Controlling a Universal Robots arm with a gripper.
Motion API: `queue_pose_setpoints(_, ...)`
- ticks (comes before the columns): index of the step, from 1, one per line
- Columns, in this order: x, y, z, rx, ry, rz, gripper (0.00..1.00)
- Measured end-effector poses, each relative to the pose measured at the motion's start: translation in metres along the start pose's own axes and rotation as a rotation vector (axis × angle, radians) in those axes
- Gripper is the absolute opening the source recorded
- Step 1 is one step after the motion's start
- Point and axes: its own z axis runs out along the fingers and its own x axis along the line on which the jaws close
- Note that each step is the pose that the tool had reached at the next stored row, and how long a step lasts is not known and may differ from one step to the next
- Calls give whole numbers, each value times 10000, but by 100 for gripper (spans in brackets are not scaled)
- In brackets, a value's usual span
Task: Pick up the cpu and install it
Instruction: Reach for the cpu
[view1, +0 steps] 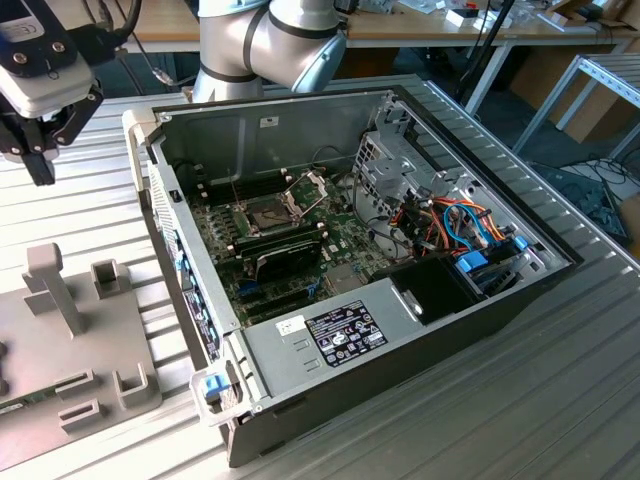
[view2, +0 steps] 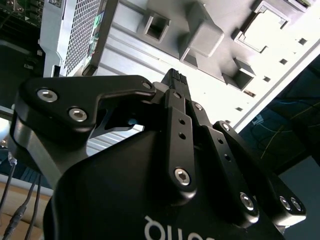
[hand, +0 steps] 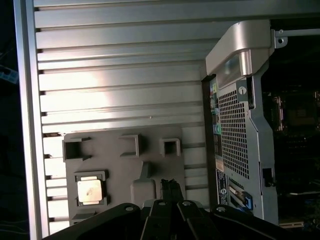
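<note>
gripper (hand: 170, 183) hangs above the fixture (hand: 150, 150), fingers together, empty; a recess keeps the cpu (hand: 90, 191) located for pickup.

My gripper (view1: 40, 160) hangs up high at the exterior view's left and points down. My two black fingers (view2: 180, 125) are pressed tight together with nothing between them, as both wrist views show. My white wrist (view1: 40, 60) sits just above them. My fat silver arm (view1: 265, 40) bends near the top middle.
</note>
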Motion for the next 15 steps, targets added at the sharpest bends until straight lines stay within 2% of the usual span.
queue_pose_setpoints(15,55,-4,-1,0,0,0,11)
